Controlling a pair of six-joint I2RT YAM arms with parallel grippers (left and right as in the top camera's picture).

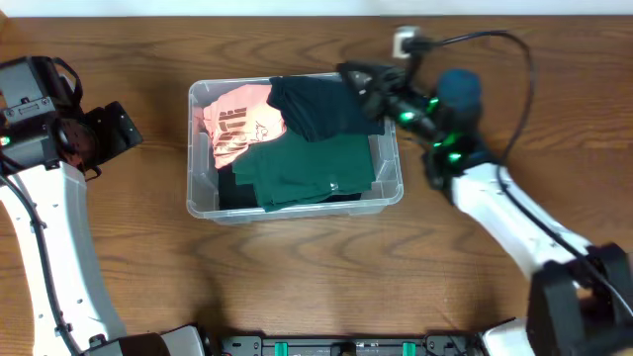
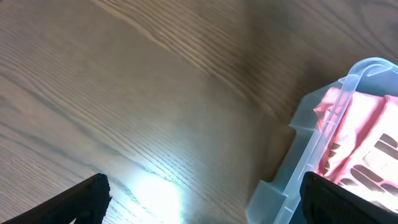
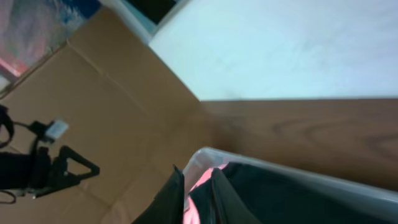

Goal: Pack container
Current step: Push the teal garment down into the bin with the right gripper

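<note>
The container (image 1: pixel 197 148) is a clear plastic bin in the middle of the table. It holds a pink garment (image 1: pixel 237 119), a green garment (image 1: pixel 307 168) and a dark garment (image 1: pixel 321 104) that lies over its far right part. My right gripper (image 1: pixel 354 77) is at the bin's far right corner. In the right wrist view its fingers (image 3: pixel 198 193) are almost together beside the dark garment (image 3: pixel 280 193), holding nothing. My left gripper (image 1: pixel 127 129) is open and empty, left of the bin. The left wrist view shows the bin's corner (image 2: pixel 323 137) and the pink garment (image 2: pixel 367 137).
A white plug and black cable (image 1: pixel 407 42) are attached to the right arm. Bare wooden tabletop (image 1: pixel 297 287) surrounds the bin. The right wrist view shows cardboard (image 3: pixel 112 106) and a white wall beyond the table.
</note>
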